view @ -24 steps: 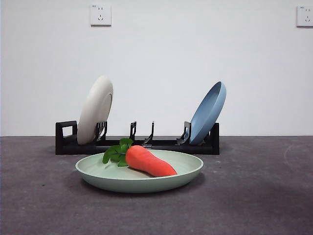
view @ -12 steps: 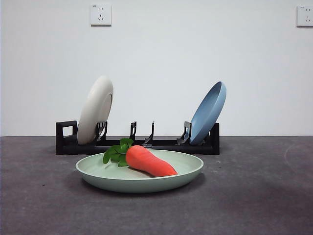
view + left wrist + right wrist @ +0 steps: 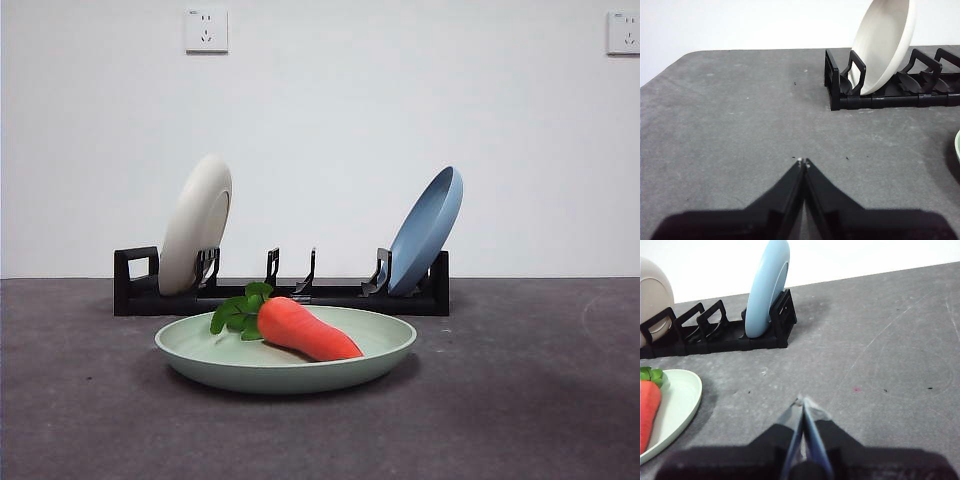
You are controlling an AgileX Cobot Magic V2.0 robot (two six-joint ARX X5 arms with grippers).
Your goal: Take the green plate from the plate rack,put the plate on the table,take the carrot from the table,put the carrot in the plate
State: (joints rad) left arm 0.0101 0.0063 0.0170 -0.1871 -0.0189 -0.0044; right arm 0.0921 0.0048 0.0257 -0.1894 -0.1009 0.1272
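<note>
- The desk [image 3: 540, 400] spreads dark grey and mottled under everything; both my arms sit out of the front view, low over bare surface at either end of the rack.
- The plate rack [image 3: 280, 292] runs along the back, at twelve o'clock from the green plate, with a cream plate [image 3: 195, 225] leaning at its handle end and a blue plate [image 3: 426, 231] leaning at the other.
- The green plate [image 3: 285, 362] lies flat on the desk in front of the rack, clear of it.
- The carrot [image 3: 305, 329] rests inside the plate, leaves toward ten o'clock, tip toward four o'clock. By my reading, the task looks finished.
- My left gripper [image 3: 803, 161] has its jaws pressed together, holding nothing, on the cream plate's side.
- My right gripper [image 3: 801, 401] has its jaws likewise closed and empty, with the green plate's rim near at nine o'clock.
- The risk I see: any sweep of my right arm toward that rim could nudge the plate and roll the carrot out.
</note>
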